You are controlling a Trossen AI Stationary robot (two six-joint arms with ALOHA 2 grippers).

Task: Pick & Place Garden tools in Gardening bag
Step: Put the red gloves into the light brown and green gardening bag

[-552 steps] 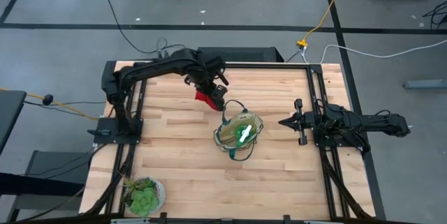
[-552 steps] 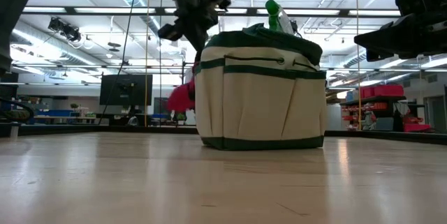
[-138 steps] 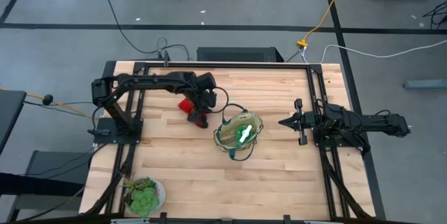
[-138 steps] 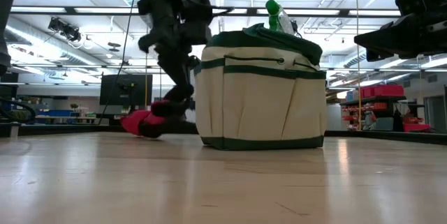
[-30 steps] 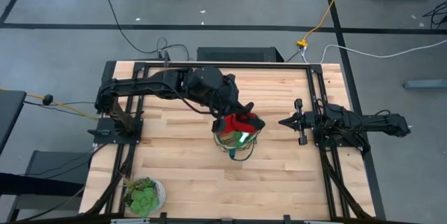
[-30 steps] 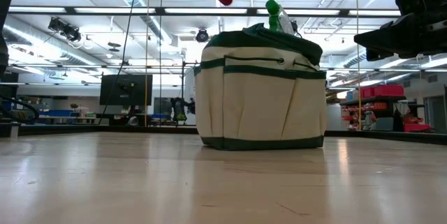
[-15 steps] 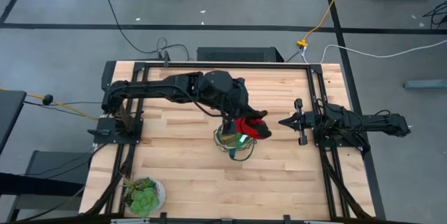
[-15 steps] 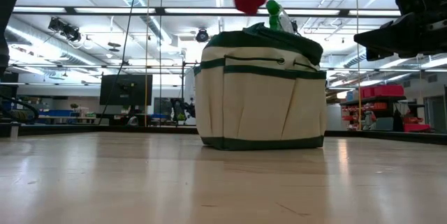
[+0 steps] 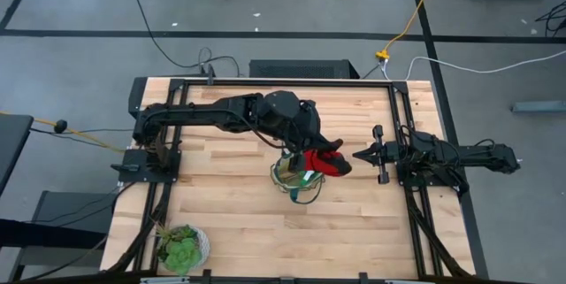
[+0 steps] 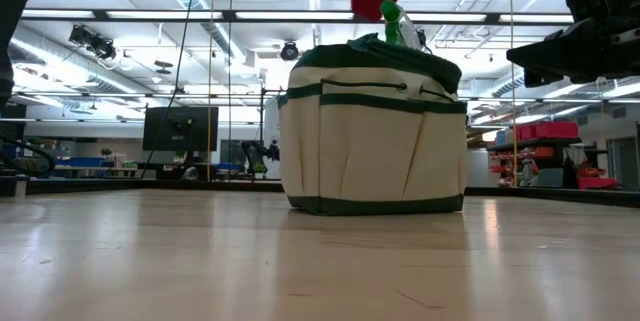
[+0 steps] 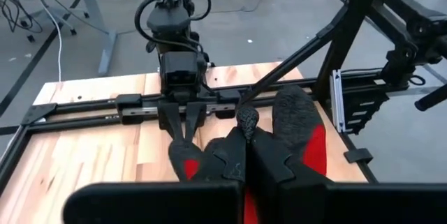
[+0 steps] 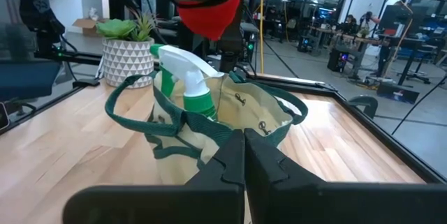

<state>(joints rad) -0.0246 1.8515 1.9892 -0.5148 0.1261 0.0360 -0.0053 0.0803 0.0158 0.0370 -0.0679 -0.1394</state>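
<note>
**Glove bundle over the bag's far rim: a drop here could miss**

While I hold the left arm out over the middle of the tabletop, its fingers are clamped on the red-and-black glove bundle, which hangs above the gardening bag, toward the rim nearest the right arm. My worry is releasing now: the bundle seems off-centre, so it could catch the rim or the looped handle and slide outside. The green spray bottle already stands inside, and a falling bundle could knock it. The right gripper waits by the right edge, fingers pressed together. Bare pale planks surround the bag; a potted plant sits at the near left corner. Beyond, I see grey floor with cables and an open workshop hall.
</note>
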